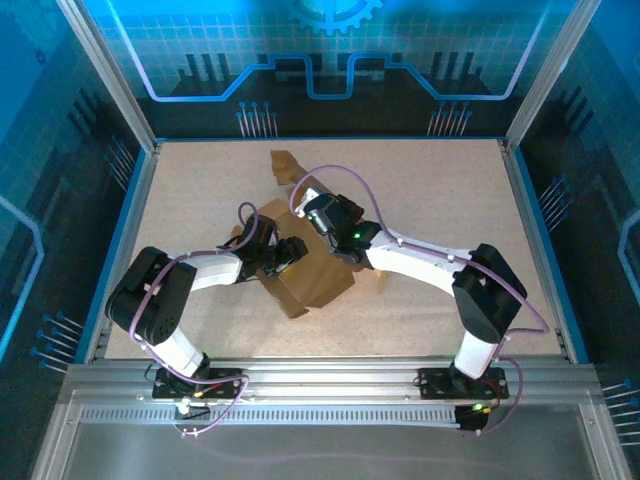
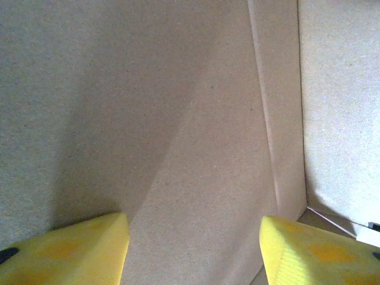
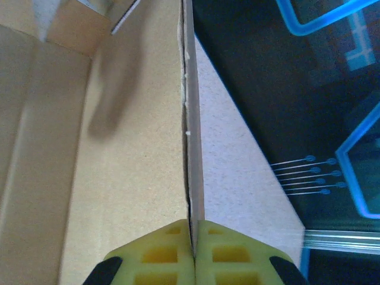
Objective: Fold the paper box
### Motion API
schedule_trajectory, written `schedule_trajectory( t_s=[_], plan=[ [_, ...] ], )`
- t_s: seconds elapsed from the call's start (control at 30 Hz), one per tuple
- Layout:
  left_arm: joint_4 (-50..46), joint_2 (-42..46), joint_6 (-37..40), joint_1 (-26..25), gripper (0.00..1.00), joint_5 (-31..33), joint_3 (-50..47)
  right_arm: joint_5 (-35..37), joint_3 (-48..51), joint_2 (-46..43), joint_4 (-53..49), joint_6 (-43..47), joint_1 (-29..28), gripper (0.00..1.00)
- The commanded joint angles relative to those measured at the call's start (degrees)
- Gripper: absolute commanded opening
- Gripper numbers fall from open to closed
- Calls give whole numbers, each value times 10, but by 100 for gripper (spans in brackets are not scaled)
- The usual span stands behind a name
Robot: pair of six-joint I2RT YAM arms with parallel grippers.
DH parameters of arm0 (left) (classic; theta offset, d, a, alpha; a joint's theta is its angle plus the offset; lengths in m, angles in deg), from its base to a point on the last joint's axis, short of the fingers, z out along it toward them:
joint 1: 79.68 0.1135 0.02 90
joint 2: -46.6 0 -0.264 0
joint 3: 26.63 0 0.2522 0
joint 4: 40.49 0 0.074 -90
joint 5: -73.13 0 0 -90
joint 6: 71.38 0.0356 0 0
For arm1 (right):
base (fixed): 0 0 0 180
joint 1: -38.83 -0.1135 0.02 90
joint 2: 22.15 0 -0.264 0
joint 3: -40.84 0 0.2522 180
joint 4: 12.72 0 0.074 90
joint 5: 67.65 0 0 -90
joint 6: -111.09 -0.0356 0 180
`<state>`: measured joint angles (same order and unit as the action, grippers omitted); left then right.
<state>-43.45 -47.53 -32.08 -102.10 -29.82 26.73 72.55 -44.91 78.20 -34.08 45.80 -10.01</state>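
Paper box (image 1: 315, 285): is lying near the middle of the table (image 1: 440, 190), between the two arms; plain brown cardboard, partly folded, with its near corner pointing toward the arm bases.
Loose flap (image 1: 287, 167): is sticking out from the box toward the far edge of the table, lying low on the surface.
Left gripper (image 1: 288, 256): is reaching in from the left and sitting against the box's left side, tilted toward the cardboard.
Left fingers (image 2: 77, 249): are standing spread apart, two yellow pads with a wide gap between them; a creased cardboard panel is showing beyond the gap, and I cannot tell whether either pad is touching it.
Right gripper (image 1: 316, 213): is reaching in from the right and hanging over the box's far side, close to the left gripper.
Right fingers (image 3: 160, 255): are pressing together on the thin edge of an upright cardboard wall, pinching it between the yellow pads.
Pinched wall (image 3: 193, 148): is standing on edge in the right wrist view, with the box's creased inner panels on its left and the pale speckled table on its right.
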Motion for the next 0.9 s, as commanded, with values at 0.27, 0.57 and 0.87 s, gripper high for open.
schedule_trajectory(
  t_s=[0.27,0.57,0.87],
  plan=[
    [-56,7,21,-4,65,25,-26,16,66,60,101,151,-16,0],
    [-71,66,29,-4,73,44,-45,47,115,82,255,247,-17,0],
    [-182,190,79,29,86,92,-29,46,151,72,383,331,3,0]
  ],
)
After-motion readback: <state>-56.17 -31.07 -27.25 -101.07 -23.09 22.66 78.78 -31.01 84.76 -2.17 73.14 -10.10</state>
